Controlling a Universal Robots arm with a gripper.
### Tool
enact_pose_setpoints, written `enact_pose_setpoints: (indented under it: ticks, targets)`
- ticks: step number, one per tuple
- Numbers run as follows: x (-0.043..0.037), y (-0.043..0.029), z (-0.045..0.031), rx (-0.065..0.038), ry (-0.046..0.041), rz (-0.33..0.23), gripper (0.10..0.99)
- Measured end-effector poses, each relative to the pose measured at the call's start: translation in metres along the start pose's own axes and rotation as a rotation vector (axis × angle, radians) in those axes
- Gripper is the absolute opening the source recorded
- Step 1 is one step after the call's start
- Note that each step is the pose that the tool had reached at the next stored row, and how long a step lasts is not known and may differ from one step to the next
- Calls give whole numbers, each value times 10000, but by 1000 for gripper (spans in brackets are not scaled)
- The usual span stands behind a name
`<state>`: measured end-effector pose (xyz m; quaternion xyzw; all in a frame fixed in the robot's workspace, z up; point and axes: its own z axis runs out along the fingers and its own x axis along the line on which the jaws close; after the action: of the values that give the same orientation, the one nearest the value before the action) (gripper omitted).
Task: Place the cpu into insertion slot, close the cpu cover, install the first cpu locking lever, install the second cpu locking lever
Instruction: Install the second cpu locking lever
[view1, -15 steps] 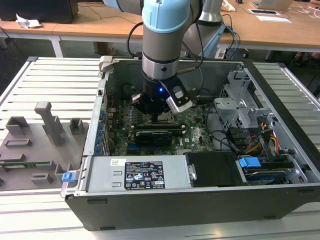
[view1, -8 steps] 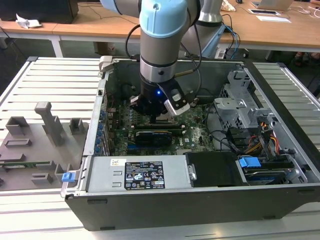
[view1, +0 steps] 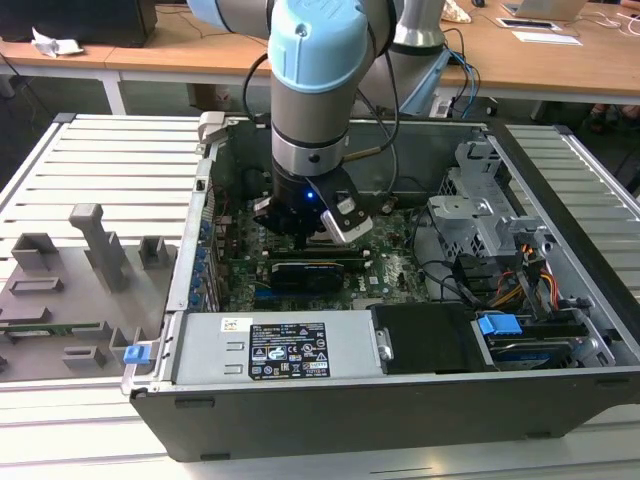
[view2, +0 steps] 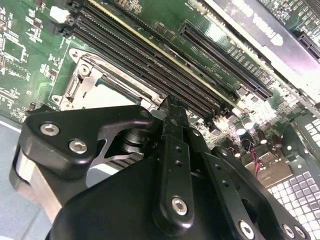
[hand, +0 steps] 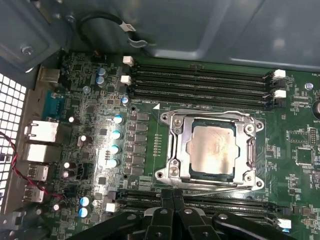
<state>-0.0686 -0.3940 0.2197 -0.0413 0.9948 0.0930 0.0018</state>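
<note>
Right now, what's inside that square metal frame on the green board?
The cpu, its grey top showing through the cover. The slot beneath is hidden by the chip.

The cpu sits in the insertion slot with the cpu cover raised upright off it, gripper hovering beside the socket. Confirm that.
One thing is wrong: the cpu cover is not raised. In the first wrist view it lies flat over the insertion slot, framing the cpu, whose metal top shows through its opening. The rest stands: the cpu is seated and the gripper hovers beside the socket.
</note>
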Motion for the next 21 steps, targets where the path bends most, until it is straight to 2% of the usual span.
enact_pose_setpoints:
  ticks: [2, 6, 11, 15, 21]
  targets:
    - [36, -2, 22, -22, -3, -1, 110]
    - [38, -9, 65, -81, -9, 0, 110]
    - [38, -16, 117, -335, -32, -1, 110]
    - [38, -23, 151, -395, -34, -2, 110]
    - [38, -21, 182, -546, -47, -3, 110]
